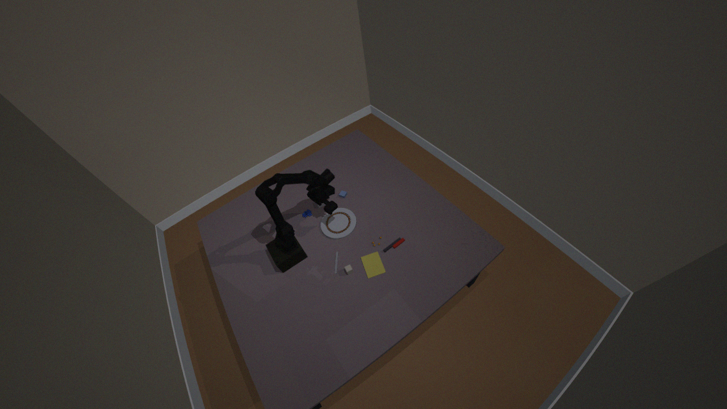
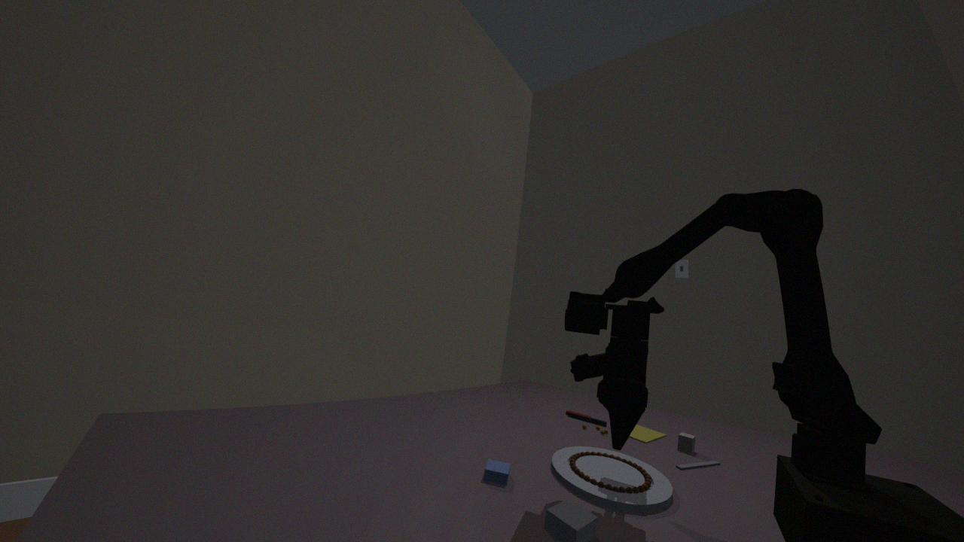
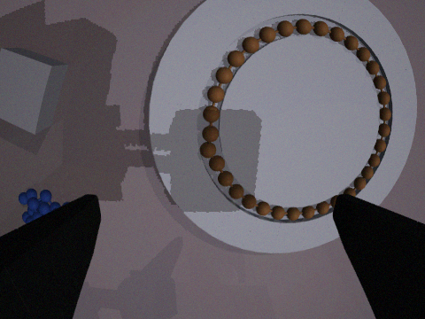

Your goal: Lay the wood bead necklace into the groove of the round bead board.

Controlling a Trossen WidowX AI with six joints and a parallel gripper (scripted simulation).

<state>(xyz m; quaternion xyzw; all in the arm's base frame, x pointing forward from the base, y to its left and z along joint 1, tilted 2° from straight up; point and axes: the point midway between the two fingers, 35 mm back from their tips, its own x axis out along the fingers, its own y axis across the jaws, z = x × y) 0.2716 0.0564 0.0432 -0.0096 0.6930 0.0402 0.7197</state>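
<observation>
Showing blue beads (image 3: 39,205), the wrist view outdoes the exterior.

The place was a bare, dim room of no certain kind: plain beige walls (image 1: 178,91) (image 2: 269,235), white baseboards (image 1: 264,168) (image 2: 25,497), an orange-brown floor (image 1: 457,350) and a wall outlet or switch plate (image 2: 686,269).

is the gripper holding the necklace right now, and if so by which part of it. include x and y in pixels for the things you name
Nothing is held: the gripper (image 2: 618,447) (image 3: 222,209) is open, and the wood bead necklace (image 1: 326,226) (image 2: 610,487) (image 3: 215,94) lies on the round bead board (image 1: 325,232) (image 2: 562,470) (image 3: 177,80).
</observation>
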